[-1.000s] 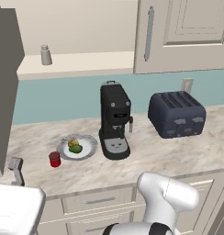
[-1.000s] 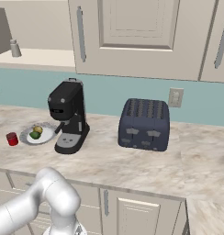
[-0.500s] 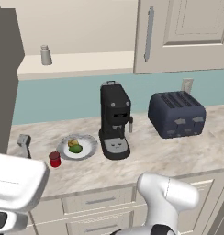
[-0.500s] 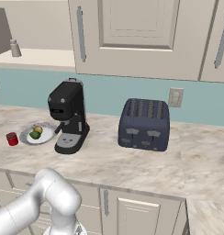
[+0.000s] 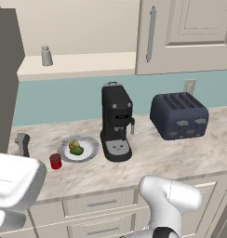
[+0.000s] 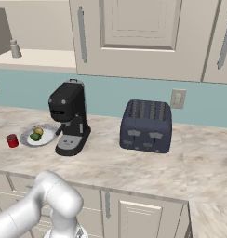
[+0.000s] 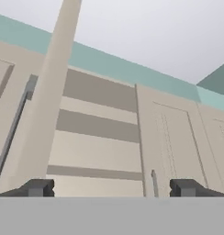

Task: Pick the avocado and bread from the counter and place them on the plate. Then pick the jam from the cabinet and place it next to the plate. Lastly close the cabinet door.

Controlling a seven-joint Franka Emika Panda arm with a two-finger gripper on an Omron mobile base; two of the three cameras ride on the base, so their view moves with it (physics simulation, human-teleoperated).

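Note:
On the white plate (image 5: 90, 145) (image 6: 48, 138) lie the green avocado (image 5: 77, 151) (image 6: 35, 137) and the golden-brown bread (image 5: 74, 144) (image 6: 39, 131). The red jam (image 5: 55, 161) (image 6: 12, 141) stands on the counter (image 5: 180, 158) just left of the plate. The cabinet (image 5: 87, 62) is open, its door (image 5: 6, 79) swung out at the left. My gripper (image 5: 21, 142) (image 7: 112, 188) sits low at the left, below that door, open with nothing between its fingers. In the hand view it looks up at the door's edge (image 7: 54, 92) and the cabinet's shelves.
A black coffee machine (image 5: 116, 123) stands right of the plate and a dark blue toaster (image 5: 179, 115) further right. A grey-white shaker (image 5: 46, 56) sits on the cabinet shelf. Closed cabinet doors (image 5: 190, 32) with silver handles hang to the right.
My hand has risen at the lower left of the left base view, its finger now higher beside the counter's end. Plate, food and jam have not moved.

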